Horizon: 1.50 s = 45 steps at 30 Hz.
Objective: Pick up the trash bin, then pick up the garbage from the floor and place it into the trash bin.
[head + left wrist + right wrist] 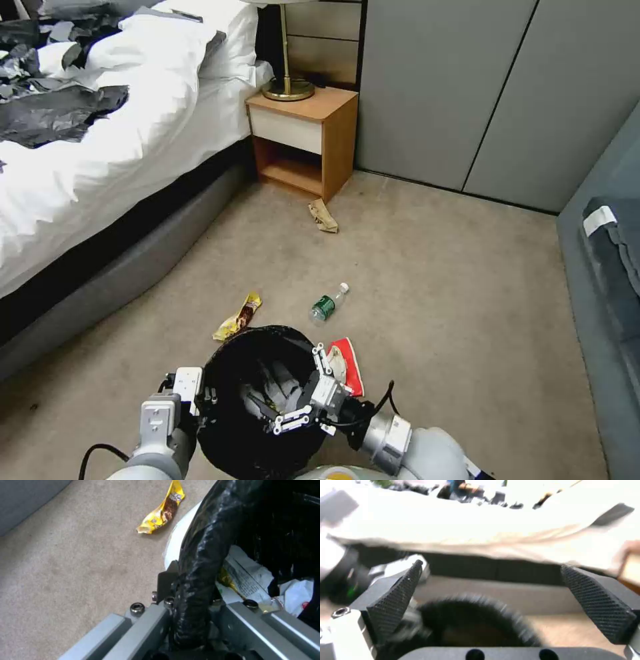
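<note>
The trash bin [250, 437], a white bucket lined with a black bag, is held up close in front of me. My left gripper [205, 400] is shut on its black-wrapped rim [196, 580]. My right gripper [298, 389] hovers open over the bin's mouth, with nothing between its fingers [398, 597]. Inside the bin lie white paper and a yellow wrapper scrap [248, 576]. On the carpet are a yellow snack wrapper [239, 318] [163, 511], a small plastic bottle [328, 303], a red-white packet [350, 365] just right of the bin, and a brown paper bag [323, 217] farther off.
A bed [100, 153] with white bedding and black plastic sheets runs along the left. A wooden nightstand [303, 137] with a lamp stands at the back, grey wardrobe doors [480, 87] to its right. A grey sofa [610, 287] borders the right. Open carpet lies between.
</note>
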Available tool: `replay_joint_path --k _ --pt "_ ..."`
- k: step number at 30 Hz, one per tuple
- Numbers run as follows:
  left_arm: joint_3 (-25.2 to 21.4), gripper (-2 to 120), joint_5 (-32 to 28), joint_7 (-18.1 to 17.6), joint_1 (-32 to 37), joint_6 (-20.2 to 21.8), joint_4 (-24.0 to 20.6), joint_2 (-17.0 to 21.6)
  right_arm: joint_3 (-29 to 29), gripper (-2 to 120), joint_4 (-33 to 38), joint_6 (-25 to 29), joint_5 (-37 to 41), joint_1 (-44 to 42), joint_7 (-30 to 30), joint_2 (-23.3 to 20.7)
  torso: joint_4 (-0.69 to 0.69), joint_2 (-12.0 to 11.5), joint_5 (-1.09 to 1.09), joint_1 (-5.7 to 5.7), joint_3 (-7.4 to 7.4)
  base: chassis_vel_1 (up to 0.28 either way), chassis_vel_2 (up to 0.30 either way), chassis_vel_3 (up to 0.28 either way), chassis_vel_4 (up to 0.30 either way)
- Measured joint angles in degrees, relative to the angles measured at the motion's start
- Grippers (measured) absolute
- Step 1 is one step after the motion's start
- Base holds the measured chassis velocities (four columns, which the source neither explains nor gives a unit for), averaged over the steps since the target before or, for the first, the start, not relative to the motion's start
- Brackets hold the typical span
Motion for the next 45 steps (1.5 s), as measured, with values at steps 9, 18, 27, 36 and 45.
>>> replay_joint_path --k 9,18,27,36,45 --pt "-0.21 0 0.13 0.03 0.12 -0.06 0.22 0.23 5.28 100 6.77 0.84 0.82 -3.31 6.23 0.93 0.01 0.00 0.00 0.00 0.00 0.000 0.000 0.000 0.000" --pt "-1.25 0 0.12 0.09 0.10 -0.34 0.45 0.36 10.50 100 13.41 0.74 -3.10 -10.09 17.78 6.67 0.00 0.00 0.00 0.00 0.00 0.000 0.000 0.000 0.000" --pt "-2.87 0 -0.55 0.13 -0.67 -0.91 0.55 -0.86 12.88 100 11.45 3.27 -11.19 -19.71 26.86 11.42 0.00 0.00 -0.01 0.00 0.00 0.000 0.000 0.000 0.000" --pt "-3.09 0 -1.05 0.14 -1.12 -0.92 0.49 -1.83 12.98 100 6.95 4.38 -11.82 -20.54 29.27 12.86 0.00 0.00 0.00 0.00 0.00 0.000 0.000 0.000 0.000" --pt "-3.18 0 -1.03 0.14 -0.97 -0.92 0.06 -1.92 13.70 100 5.06 2.89 -9.76 -17.50 28.24 12.06 0.00 0.00 0.00 0.00 0.00 0.000 0.000 0.000 0.000"
